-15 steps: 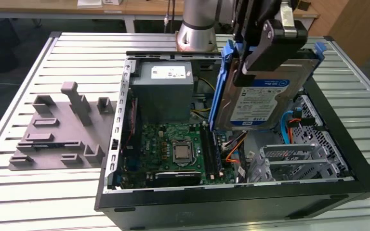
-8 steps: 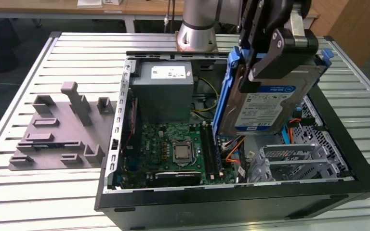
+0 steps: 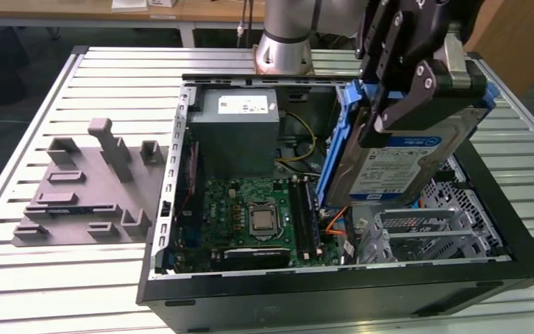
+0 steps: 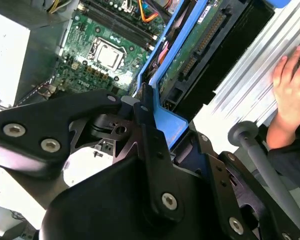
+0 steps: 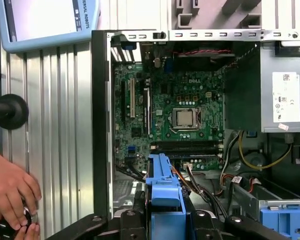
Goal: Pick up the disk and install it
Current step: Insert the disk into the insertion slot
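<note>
In the exterior view my gripper [image 3: 394,111] is shut on the disk [image 3: 406,163], a silver hard drive with a white-and-blue label in a blue bracket. The disk hangs tilted, nearly on edge, above the right side of the open computer case [image 3: 341,285], over the grey metal drive cage [image 3: 425,229]. In the second wrist view the disk's green circuit-board underside [image 4: 200,45] shows, and the black fingers [image 4: 145,115] clamp the blue bracket's end. The first wrist view looks down past the bracket [image 5: 162,192] into the case.
Inside the case lie the motherboard [image 3: 258,216], the grey power-supply box [image 3: 239,129] and loose cables [image 5: 250,155]. A grey fixture plate [image 3: 81,188] sits on the slatted table at the exterior view's left. A person's hand [image 5: 10,190] rests on the table beside the case, near a black knob [image 5: 10,111].
</note>
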Robot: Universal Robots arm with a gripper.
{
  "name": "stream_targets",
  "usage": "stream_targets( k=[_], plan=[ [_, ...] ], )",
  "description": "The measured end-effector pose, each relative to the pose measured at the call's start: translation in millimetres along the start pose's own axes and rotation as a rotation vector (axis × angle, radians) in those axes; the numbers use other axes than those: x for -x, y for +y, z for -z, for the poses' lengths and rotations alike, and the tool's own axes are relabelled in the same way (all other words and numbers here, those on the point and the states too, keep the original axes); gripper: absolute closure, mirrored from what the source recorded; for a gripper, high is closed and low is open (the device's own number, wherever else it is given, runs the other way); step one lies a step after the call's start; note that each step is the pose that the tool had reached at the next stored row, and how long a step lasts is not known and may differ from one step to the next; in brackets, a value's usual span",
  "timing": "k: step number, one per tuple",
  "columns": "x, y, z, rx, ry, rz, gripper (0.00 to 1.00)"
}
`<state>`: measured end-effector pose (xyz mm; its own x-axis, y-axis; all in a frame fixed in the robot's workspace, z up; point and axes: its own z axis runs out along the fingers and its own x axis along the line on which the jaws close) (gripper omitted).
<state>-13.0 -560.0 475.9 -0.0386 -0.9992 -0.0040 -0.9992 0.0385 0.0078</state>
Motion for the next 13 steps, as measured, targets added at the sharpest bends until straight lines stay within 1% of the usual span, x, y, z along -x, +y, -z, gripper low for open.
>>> stream_targets(
  k=[7, 10, 13],
  plan=[
    [-1.1, -22.7, -2.9, 0.0000, 0.0002, 0.000, 0.64],
    [-2.7, -27.5, -5.0, 0.0000, 0.0000, 0.000, 0.64],
    [-4.7, -28.0, -6.0, 0.0000, 0.0001, 0.000, 0.64]
  ],
)
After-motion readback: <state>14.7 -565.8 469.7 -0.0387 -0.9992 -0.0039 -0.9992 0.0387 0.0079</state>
